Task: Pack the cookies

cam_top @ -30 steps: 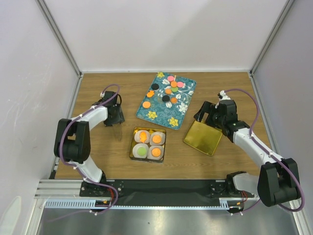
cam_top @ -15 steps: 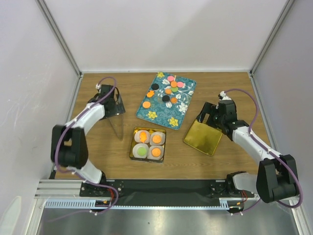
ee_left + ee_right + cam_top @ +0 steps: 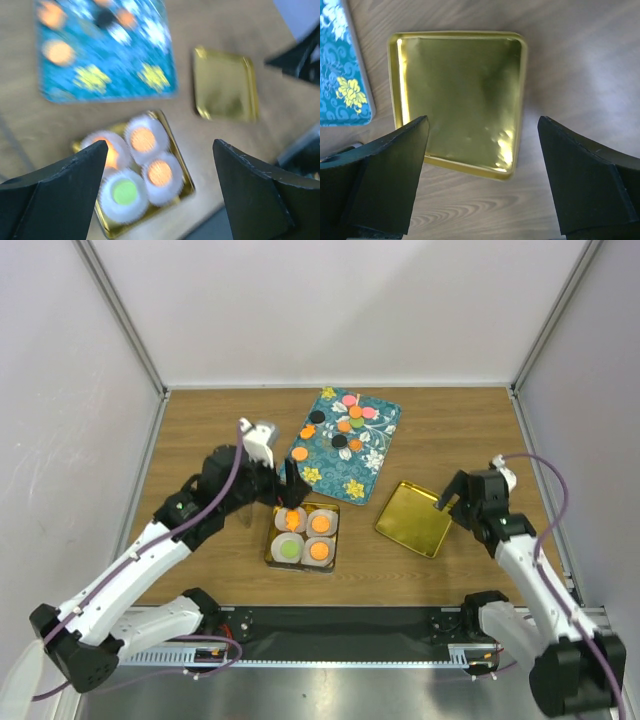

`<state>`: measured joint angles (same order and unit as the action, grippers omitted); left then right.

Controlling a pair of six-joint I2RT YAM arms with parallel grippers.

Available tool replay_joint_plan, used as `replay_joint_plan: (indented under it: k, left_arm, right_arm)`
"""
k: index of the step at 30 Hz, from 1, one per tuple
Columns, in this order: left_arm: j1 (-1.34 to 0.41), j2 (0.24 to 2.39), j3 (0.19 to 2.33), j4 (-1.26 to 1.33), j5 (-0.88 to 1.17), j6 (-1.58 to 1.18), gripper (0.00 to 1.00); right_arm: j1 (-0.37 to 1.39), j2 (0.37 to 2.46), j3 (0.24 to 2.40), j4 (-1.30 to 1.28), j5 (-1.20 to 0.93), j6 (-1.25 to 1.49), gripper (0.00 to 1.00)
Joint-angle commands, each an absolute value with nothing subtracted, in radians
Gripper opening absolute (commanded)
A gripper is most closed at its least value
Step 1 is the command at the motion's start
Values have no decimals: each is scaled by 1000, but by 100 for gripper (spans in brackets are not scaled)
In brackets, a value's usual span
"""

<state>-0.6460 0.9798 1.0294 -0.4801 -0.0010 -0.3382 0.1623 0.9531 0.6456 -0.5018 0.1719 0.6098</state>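
Since nothing is gripped between them, the jaws of the left claw (image 3: pixel 160 150) are spread wide. It is poised high above the tin (image 3: pixel 186 187), where four cookies (image 3: pixel 144 140), three orange and one green, are seated in paper cups (image 3: pixel 125 214). At the tin's twelve o'clock, more cookies (image 3: pixel 341 425) are left loose on the tray (image 3: pixel 372 462). The right claw (image 3: pixel 481 125), equally wide and empty, is held over the lid (image 3: pixel 465 95) at the tin's three o'clock, seemingly so that it can be taken up for closing.
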Motion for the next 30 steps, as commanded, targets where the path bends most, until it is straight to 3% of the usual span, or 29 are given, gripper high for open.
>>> replay_joint_plan:
  k: [1, 6, 8, 9, 13, 30]
  left_arm:
    - [-690, 953, 947, -486, 162, -327, 91]
    - [-761, 865, 855, -459, 262, -318, 90]
    - [-764, 824, 821, -463, 273, -311, 89]
    - [-764, 813, 813, -471, 276, -307, 90]
    - [-764, 747, 756, -488, 255, -282, 90]
    - [-765, 692, 727, -488, 209, -293, 92]
  right_arm:
    - [140, 842, 588, -609, 230, 708, 94]
    - [138, 830, 525, -568, 209, 787, 84]
    - [138, 865, 509, -528, 204, 810, 77]
    - [137, 908, 514, -525, 218, 811, 69]
    - [138, 972, 532, -525, 253, 827, 57]
    - [167, 1163, 529, -400, 270, 810, 42]
